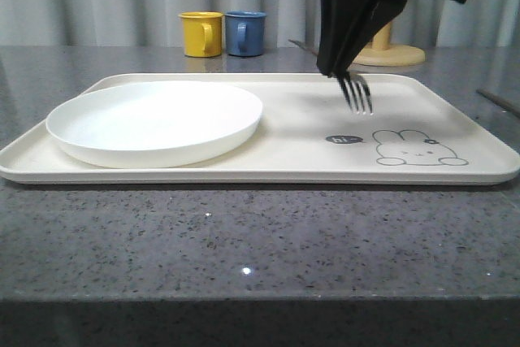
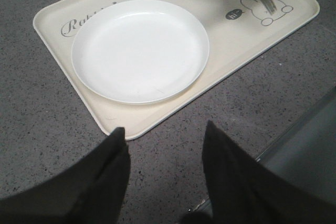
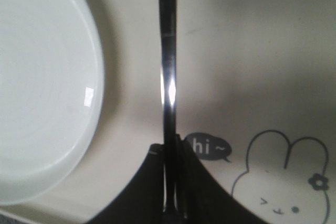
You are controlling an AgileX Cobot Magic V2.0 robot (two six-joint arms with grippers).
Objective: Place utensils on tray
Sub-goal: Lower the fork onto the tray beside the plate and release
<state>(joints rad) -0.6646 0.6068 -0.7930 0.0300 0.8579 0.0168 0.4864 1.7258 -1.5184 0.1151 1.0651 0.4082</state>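
- The right gripper (image 1: 351,67) hangs above the tray (image 1: 292,148), its 2 fingers pinching the fork (image 1: 357,93) by the handle.
- The fork's 4 tines point down below the fingertips, lifted clear of the tray surface, just above the bunny drawing (image 1: 416,148).
- On the right wrist camera the fork handle (image 3: 168,77) runs straight out from between the fingers, with the white plate (image 3: 42,87) to one side and the "hi" bubble (image 3: 210,147) on the other.
- The left gripper (image 2: 165,153) is about half open with nothing between its fingers, over the grey counter (image 2: 42,145) just off the tray's near rim.
- 2 mugs, yellow (image 1: 201,33) and blue (image 1: 245,32), stand well beyond the right gripper, off the tray.
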